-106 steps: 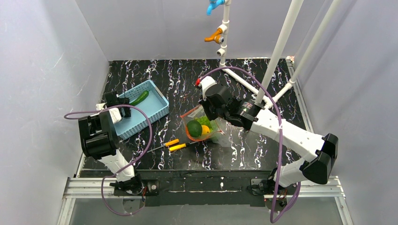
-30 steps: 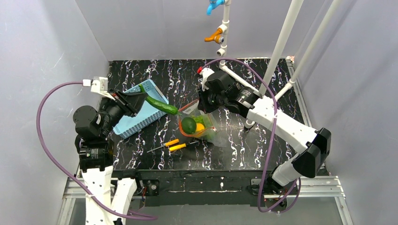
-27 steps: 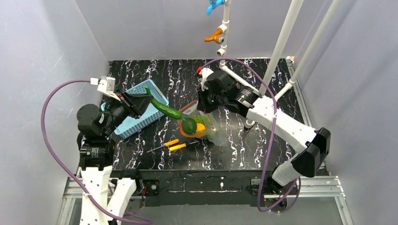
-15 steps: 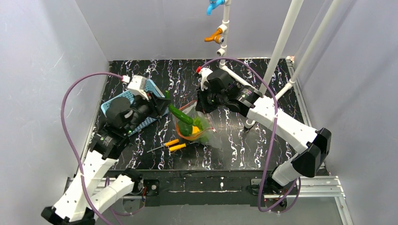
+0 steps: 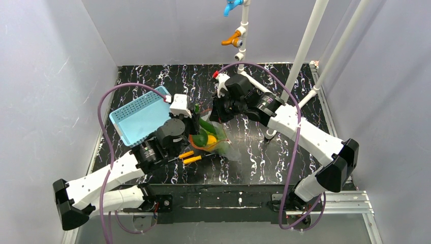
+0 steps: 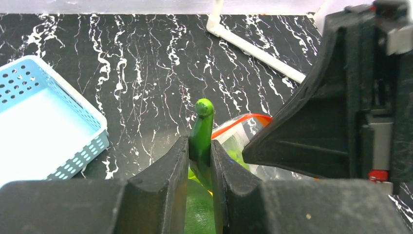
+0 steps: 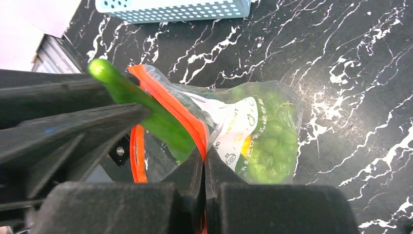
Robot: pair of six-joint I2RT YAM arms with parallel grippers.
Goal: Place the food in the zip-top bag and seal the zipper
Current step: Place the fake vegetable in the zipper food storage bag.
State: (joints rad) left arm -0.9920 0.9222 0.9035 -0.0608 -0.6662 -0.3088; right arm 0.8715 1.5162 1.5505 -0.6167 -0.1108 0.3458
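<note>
The clear zip-top bag [image 5: 226, 146] lies mid-table with its mouth lifted. My right gripper [image 7: 204, 158] is shut on the bag's red-orange zipper [image 7: 180, 114] and holds the mouth open; it also shows in the top view [image 5: 216, 113]. My left gripper [image 6: 199, 151] is shut on a long dark green vegetable [image 6: 202, 129] and holds it in the bag's mouth [image 7: 146, 107]. Inside the bag are a bumpy light green vegetable [image 7: 270, 146], a yellow fruit [image 5: 209, 140] and a dark green oval [image 5: 199, 138].
An empty light blue basket [image 5: 140, 119] sits tilted at the left, close behind the left arm. Two orange-handled screwdrivers [image 5: 189, 156] lie just in front of the bag. A white pipe frame [image 5: 305, 51] stands at the back right.
My left arm has carried the long green vegetable from the basket rightward to the bag's mouth. My right gripper has lifted the bag's edge slightly and kept hold of it.
</note>
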